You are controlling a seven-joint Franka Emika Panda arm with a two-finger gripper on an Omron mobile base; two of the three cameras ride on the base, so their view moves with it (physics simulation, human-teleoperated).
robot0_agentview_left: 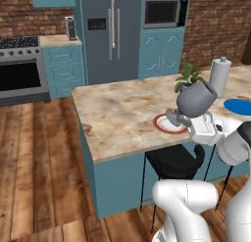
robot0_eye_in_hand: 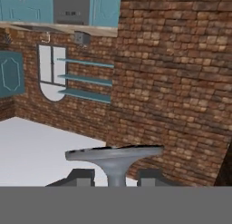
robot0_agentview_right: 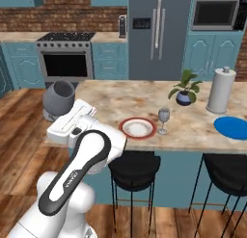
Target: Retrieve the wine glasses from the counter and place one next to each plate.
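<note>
My pincer [robot0_eye_in_hand: 116, 181] grips the stem of the large wine glass [robot0_agentview_right: 59, 98], carried tilted above the counter's [robot0_agentview_right: 144, 99] edge, bound, I judge, for the blue plate [robot0_agentview_right: 232, 127], since the small glass [robot0_agentview_right: 164, 119] stands beside the red-rimmed plate [robot0_agentview_right: 138, 128].

The larger dark-bowled wine glass [robot0_agentview_left: 195, 100] is held aloft by its stem. The small wine glass [robot0_agentview_right: 164, 120] is stood upright on the table [robot0_agentview_right: 144, 104], just beside the red-rimmed plate [robot0_agentview_right: 138, 128]. The blue plate [robot0_agentview_right: 231, 127] is set well apart.
</note>
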